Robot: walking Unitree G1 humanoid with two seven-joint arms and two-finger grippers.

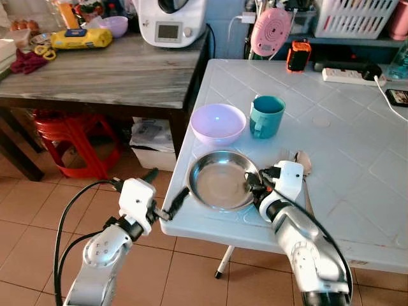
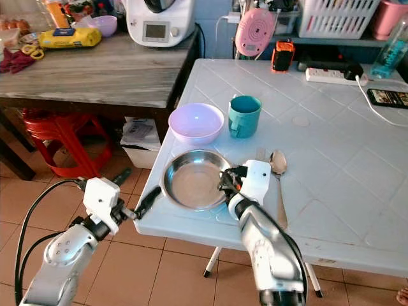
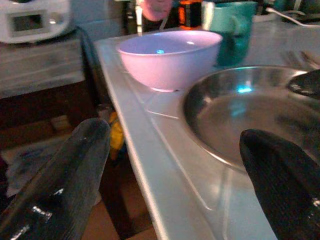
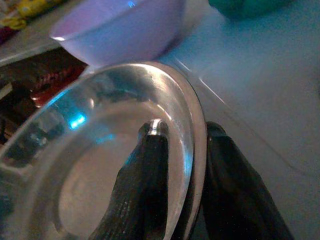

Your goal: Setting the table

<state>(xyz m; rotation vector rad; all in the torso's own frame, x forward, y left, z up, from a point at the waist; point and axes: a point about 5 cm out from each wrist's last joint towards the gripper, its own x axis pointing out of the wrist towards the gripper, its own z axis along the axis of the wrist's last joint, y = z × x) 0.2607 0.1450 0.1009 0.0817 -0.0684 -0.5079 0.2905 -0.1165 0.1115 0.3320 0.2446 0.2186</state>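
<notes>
A shiny steel plate (image 1: 217, 182) lies near the front left corner of the white table (image 1: 357, 146). My right gripper (image 1: 254, 183) is shut on its right rim, one finger (image 4: 145, 175) inside the dish and the other outside. Behind the plate stand a lilac bowl (image 1: 218, 122) and a teal mug (image 1: 266, 116). A spoon (image 2: 278, 162) and a fork lie to the right of the plate. My left gripper (image 1: 164, 189) is open at the table's left edge, just short of the plate (image 3: 250, 115), holding nothing.
A wooden table (image 1: 108, 73) stands to the left with a white kitchen machine (image 1: 171, 22) and a yellow pack. Beneath it are a red stool (image 1: 70, 137) and a box. A power strip (image 1: 347, 75), a phone (image 2: 389, 97) and a pink fan (image 1: 270, 32) sit at the white table's far side.
</notes>
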